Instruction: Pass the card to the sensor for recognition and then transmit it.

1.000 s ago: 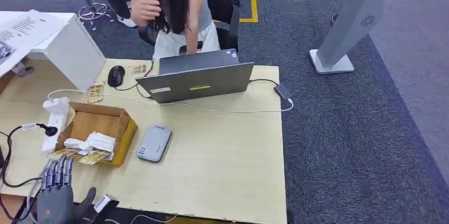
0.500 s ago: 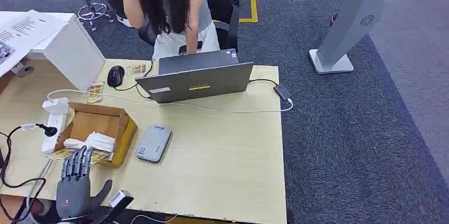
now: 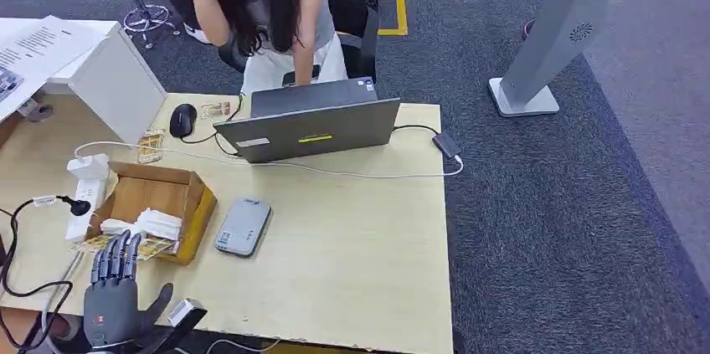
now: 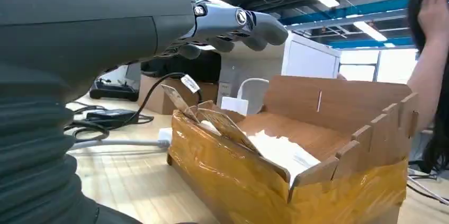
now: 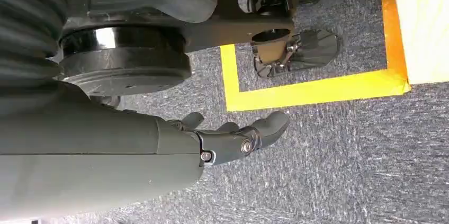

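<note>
From my head view, my left hand (image 3: 111,304) hovers over the near left corner of the table (image 3: 352,262), fingers spread and pointing at the cardboard box (image 3: 159,195), holding nothing. The fingertips sit just short of the cards (image 3: 149,247) that lean over the box's near edge, beside some white paper (image 3: 155,223) inside it. To the right of the box lies the grey sensor (image 3: 244,226), flat on the wood and apart from the box. Farther back stand a laptop (image 3: 311,128) and a mouse (image 3: 182,119), with a person (image 3: 268,11) bent over beyond the table. In my left wrist view, my fingers (image 4: 249,23) reach out loosely above the box (image 4: 296,181), clear of it, and a card (image 4: 225,124) pokes up at a tilt over its taped rim; whether it is one card or several I cannot tell. In my right wrist view, my right hand (image 5: 227,139) hangs over grey carpet (image 5: 344,155) beside yellow floor tape (image 5: 317,91), fingers slightly curled but apart, empty.
</note>
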